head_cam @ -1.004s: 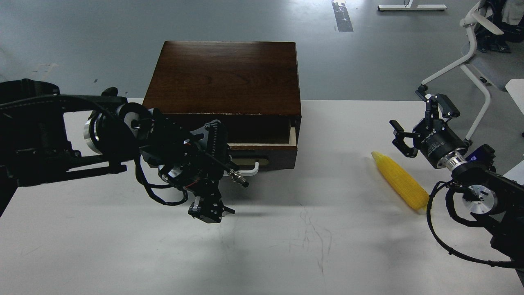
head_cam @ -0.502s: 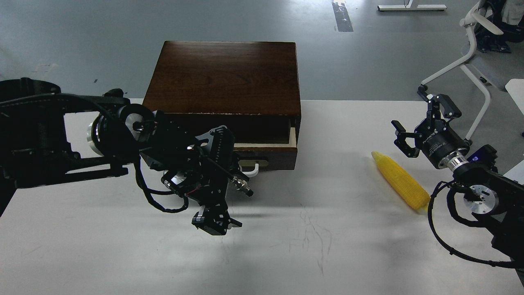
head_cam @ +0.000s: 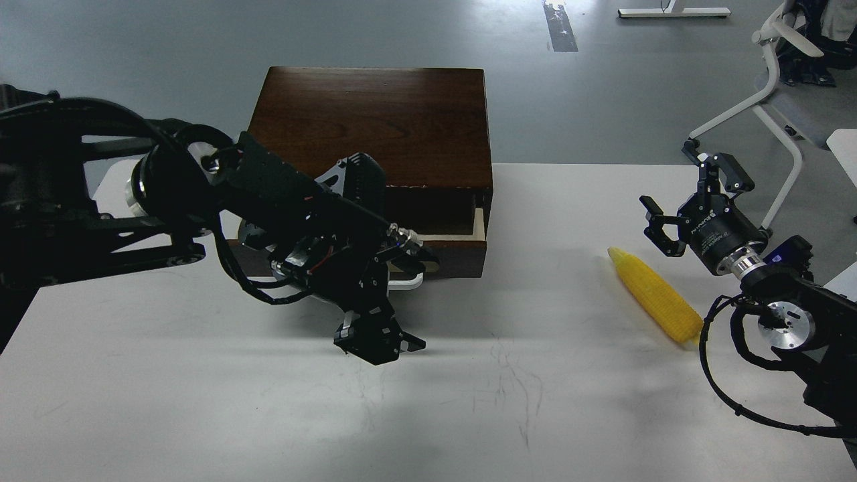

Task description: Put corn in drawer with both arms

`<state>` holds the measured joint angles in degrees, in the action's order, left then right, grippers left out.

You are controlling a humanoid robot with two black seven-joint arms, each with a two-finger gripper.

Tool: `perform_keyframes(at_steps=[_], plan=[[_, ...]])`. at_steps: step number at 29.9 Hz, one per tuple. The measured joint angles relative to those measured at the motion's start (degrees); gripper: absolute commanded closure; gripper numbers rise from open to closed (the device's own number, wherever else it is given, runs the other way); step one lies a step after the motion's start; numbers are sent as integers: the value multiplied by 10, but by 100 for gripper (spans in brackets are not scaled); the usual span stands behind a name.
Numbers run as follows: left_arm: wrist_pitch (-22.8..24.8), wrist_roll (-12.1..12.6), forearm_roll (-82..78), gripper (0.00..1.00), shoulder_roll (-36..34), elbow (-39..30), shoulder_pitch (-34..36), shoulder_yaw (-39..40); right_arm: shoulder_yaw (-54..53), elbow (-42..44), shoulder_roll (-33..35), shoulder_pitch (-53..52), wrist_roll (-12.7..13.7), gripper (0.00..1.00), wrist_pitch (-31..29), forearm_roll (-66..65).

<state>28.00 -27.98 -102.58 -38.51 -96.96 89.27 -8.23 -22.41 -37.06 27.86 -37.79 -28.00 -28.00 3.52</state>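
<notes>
Left claw [head_cam: 378, 343] shifted right, spread unclear; right claw [head_cam: 676, 201] wide, unmoved; corn [head_cam: 654, 294] untouched

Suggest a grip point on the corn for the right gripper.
Take the corn at mid-length, coming from above with fingers across its width. It lies flat on the table, pointed tip toward the box; the middle is thick and unobstructed. The right gripper, fingers spread, hovers just above-left.

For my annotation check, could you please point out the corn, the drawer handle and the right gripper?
corn [head_cam: 655, 295], head view, mid-cob.
drawer handle [head_cam: 410, 282], head view, white bar's visible end.
right gripper [head_cam: 676, 194], head view, between its fingertips.
</notes>
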Motion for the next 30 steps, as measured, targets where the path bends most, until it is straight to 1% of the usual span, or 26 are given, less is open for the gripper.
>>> perform_keyframes(at_steps=[3, 6, 11, 15, 19, 24, 30], plan=[[0, 0, 114, 2, -33, 2, 1, 60, 0, 0, 0, 0, 0, 0, 0, 0], [0, 0, 228, 2, -68, 8, -3, 96, 0, 0, 0, 0, 0, 0, 0, 0], [0, 0, 488, 2, -143, 54, -6, 114, 3, 0, 0, 0, 0, 0, 0, 0], [0, 0, 675, 2, -190, 110, -27, 115, 6, 0, 0, 0, 0, 0, 0, 0], [0, 0, 787, 2, -207, 177, -68, 115, 7, 0, 2, 0, 0, 0, 0, 0], [0, 0, 880, 2, -206, 273, -150, 115, 9, 0, 6, 1, 0, 0, 0, 0], [0, 0, 975, 2, -191, 334, -255, 115, 9, 1, 8, 1, 0, 0, 0, -1]])
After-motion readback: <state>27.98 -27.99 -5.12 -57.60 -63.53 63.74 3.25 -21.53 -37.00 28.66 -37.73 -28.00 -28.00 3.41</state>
